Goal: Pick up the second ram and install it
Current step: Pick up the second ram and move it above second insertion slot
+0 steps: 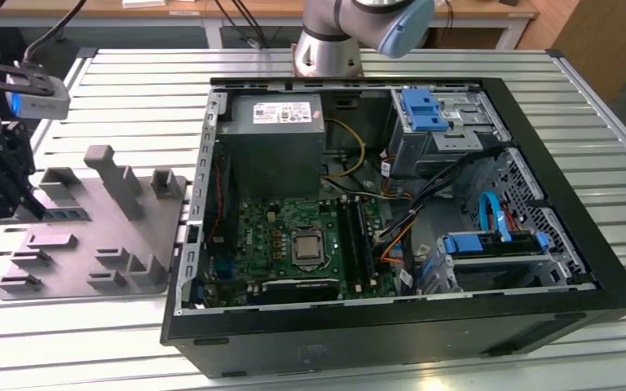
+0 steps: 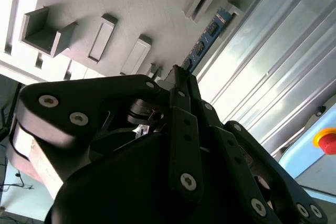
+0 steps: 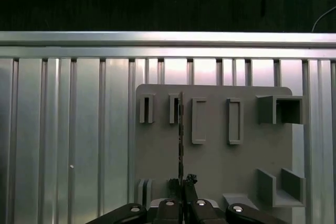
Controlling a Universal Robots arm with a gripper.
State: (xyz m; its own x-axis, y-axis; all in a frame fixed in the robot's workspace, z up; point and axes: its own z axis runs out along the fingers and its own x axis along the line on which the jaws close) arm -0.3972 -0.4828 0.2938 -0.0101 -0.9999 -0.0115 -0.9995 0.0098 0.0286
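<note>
My pincer (image 3: 181,182) is closed, its two tips drawn together on the near end of the second ram (image 3: 180,135), one on each flat face. The second wrist view shows the same: the tips meet at the end of the blue-green stick (image 2: 206,39).

The ram is out of its slot, held in the air above the grey holder plate (image 1: 74,244). The plate lies on the ribbed bench (image 1: 574,98) at the exterior view's left, just beside the open computer case (image 1: 400,326).

I judge the stick to be very light and stiff along its length, but thin and easy to crack if twisted or levered. Its faces are smooth and carry small chips, so a sideways slip could scrape them. The broad faces are the place to hold it, square and not skewed, well away from the contact edge. Held at one end, as it looks here, it could swing or tilt.
</note>
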